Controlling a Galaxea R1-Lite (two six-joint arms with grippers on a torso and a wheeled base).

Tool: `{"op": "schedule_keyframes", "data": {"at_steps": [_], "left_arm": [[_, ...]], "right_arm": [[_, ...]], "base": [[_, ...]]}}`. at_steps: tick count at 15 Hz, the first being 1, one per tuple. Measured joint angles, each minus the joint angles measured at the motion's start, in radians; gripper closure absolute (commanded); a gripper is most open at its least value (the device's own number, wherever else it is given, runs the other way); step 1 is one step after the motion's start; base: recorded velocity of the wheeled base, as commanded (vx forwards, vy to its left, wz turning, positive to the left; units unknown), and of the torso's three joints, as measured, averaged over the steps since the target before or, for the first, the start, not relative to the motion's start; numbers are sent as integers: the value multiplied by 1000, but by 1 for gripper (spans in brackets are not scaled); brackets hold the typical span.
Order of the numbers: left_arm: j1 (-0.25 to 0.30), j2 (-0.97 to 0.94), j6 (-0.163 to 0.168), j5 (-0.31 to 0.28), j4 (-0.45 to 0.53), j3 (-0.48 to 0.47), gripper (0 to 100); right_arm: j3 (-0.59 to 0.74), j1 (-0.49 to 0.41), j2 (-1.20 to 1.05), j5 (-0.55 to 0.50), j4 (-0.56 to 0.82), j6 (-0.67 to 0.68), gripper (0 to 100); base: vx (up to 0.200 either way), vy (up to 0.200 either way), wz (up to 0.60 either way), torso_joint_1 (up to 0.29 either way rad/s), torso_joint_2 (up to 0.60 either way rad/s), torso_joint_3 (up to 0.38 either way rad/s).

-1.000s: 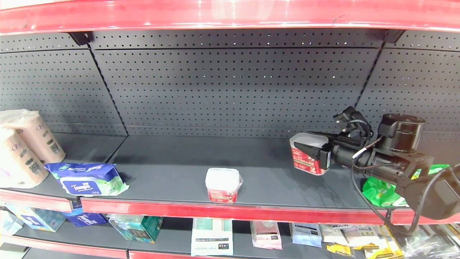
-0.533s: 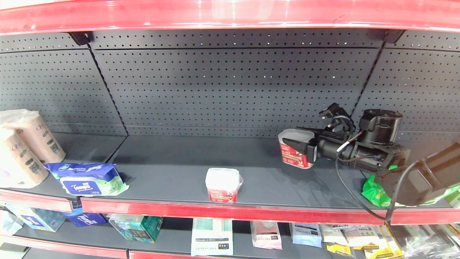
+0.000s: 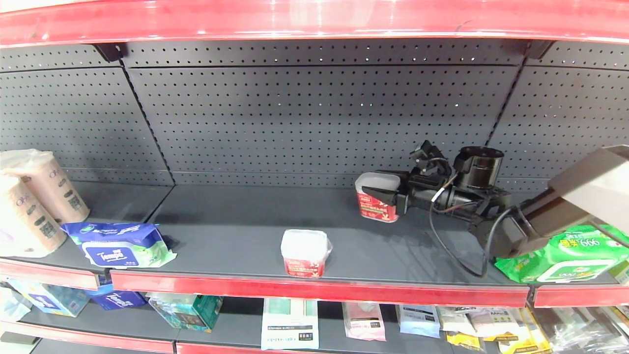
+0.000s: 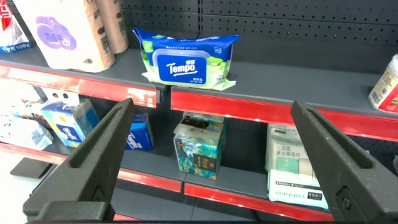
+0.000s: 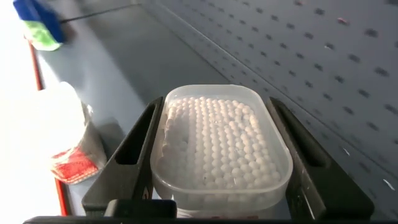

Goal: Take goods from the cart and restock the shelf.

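1. Your right gripper (image 3: 388, 189) was clamped on a tub (image 3: 371, 209) with a red label and a translucent lid, one finger along each long side. In the right wrist view, small white beads showed through the lid.
2. You had that tub upright over the grey shelf (image 3: 236, 221), right of its middle and toward the rear, near the pegboard back (image 3: 314, 123). I could not tell whether its base touched the shelf board or sat just above it.
3. A second tub (image 3: 304, 253) of the same kind stood upright at the shelf's front edge. It was well apart from the one you held, nearer the robot and further to its left.
4. Your left gripper (image 4: 212, 106) had its fingers spread wide and nothing between them. It hung in front of the left part of the shelving, facing the shelf's red front strip and the lower shelf (image 3: 241, 307) beneath it.
5. A blue wipes pack (image 3: 120, 243) stood on its long edge on the left part of the shelf, close to the front edge. The paper rolls (image 3: 34, 196) stood just beside it, at the far left end.
6. A green pack (image 3: 570, 253) lay at the front of the shelf's right end, with your right arm crossing in front of part of it.
7. On the lower shelf, a patterned tissue box (image 3: 184, 309) stood below the blue wipes pack, and flat packets were lined up to its right.
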Motion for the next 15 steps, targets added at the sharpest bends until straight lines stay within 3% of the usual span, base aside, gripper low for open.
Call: {"op": "schedule_keyframes", "data": {"at_steps": [3, 8, 15], "left_arm": [[0, 0, 0, 0, 0, 0, 0], [0, 0, 0, 0, 0, 0, 0], [0, 0, 0, 0, 0, 0, 0]], "right_arm": [[-80, 31, 77, 59, -22, 16, 100], [-208, 106, 191, 70, -55, 37, 100], [-303, 130, 322, 155, -61, 35, 100]], "base": [[0, 0, 0, 0, 0, 0], [0, 0, 0, 0, 0, 0], [0, 0, 0, 0, 0, 0]]}}
